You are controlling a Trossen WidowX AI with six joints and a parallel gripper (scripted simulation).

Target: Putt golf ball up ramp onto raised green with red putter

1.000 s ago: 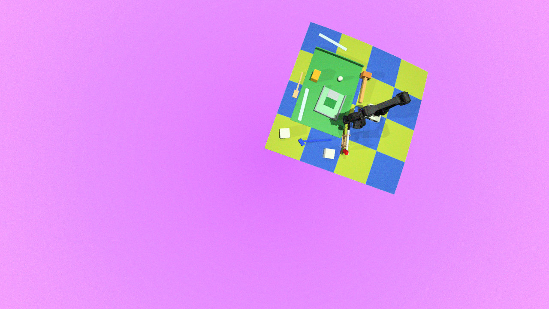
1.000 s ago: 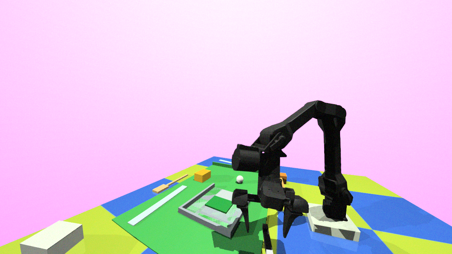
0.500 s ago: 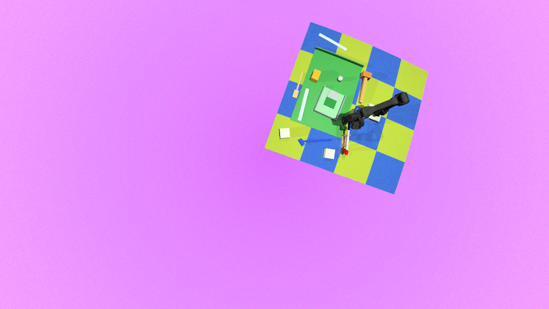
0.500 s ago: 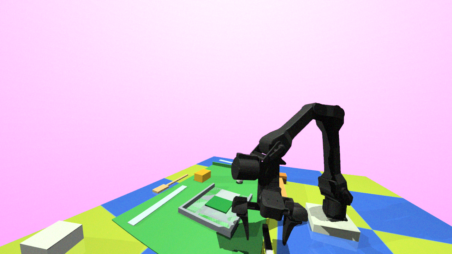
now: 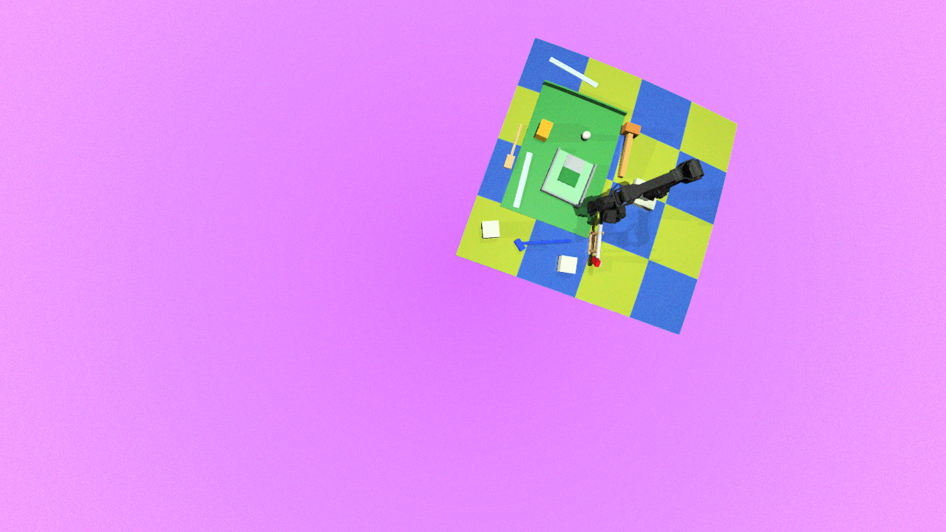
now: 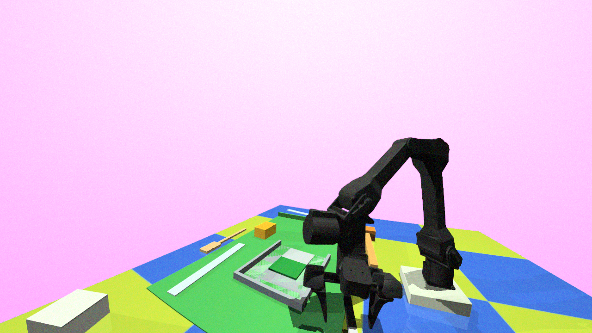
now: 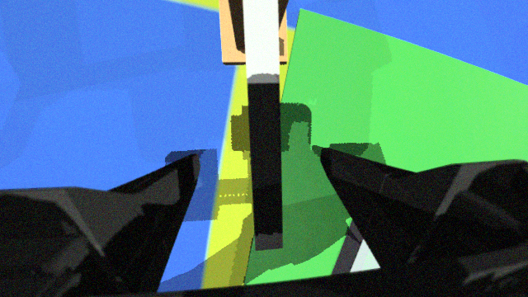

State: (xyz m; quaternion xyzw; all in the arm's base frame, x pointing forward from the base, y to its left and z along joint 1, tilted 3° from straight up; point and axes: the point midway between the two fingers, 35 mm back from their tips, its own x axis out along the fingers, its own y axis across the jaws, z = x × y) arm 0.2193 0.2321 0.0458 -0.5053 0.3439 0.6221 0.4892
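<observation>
From above, gripper (image 5: pixel 593 218) sits over red putter (image 5: pixel 595 250) lying by mat edge; golf ball (image 5: pixel 586 134) well apart on mat. Side view: fingers (image 6: pixel 323 304) point down, spread. Wrist cam: putter's dark grip btwn spread jaws, apart from both, nothing pinched.
</observation>
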